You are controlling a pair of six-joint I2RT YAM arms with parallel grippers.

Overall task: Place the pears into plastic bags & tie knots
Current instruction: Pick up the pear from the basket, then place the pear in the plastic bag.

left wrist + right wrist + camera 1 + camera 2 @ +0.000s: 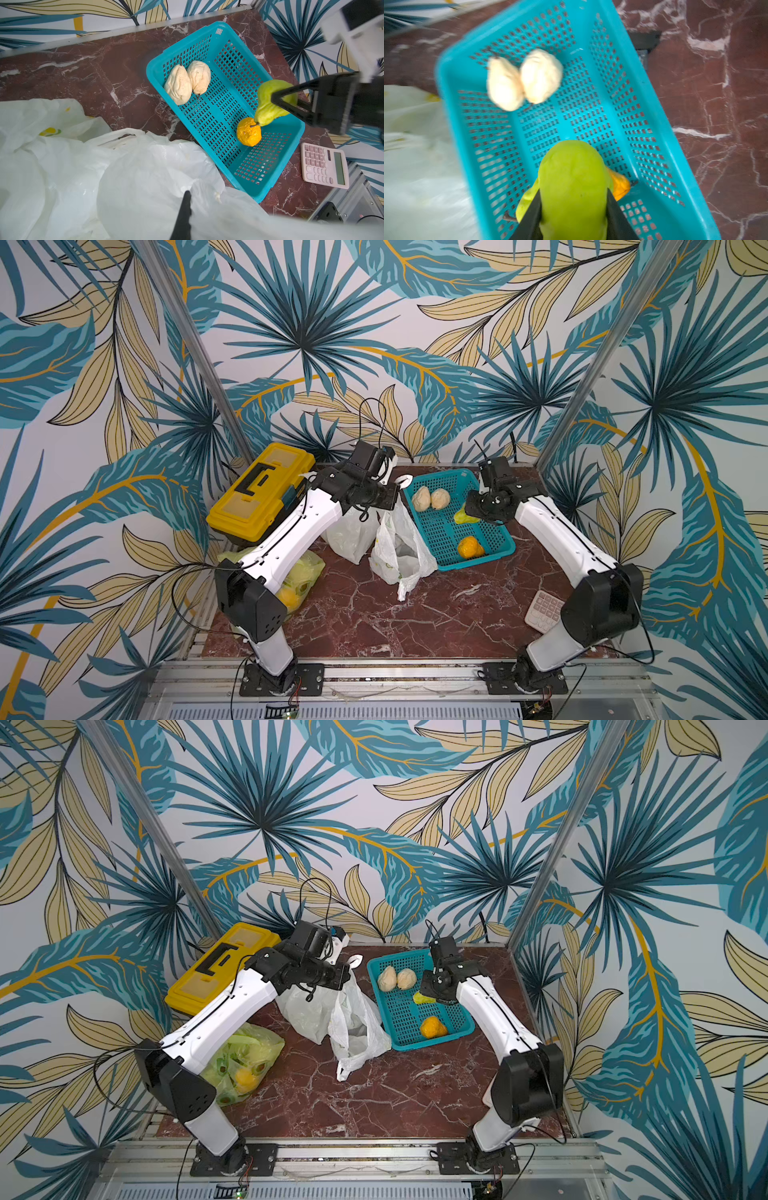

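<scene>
Broadly, a dark red marble table [374, 614] carries a yellow toolbox [259, 493] at its far left and a teal basket [478, 563] toward the far right. Between them stand a plain white bag [349, 535] and a lemon-print bag [399, 551]. A green bag [249, 1052] with fruit inside lies at the near left, under the left arm. The left gripper [184, 214] has its jaws together, seemingly pinching the top of the lemon-print bag. The right gripper [573, 209] is clamped on a green pear [571, 176], held over the basket close to an orange pear [470, 547]. Two cream pears [422, 498] lie touching at the basket's far end. A pink calculator [542, 608] sits near the right arm.
</scene>
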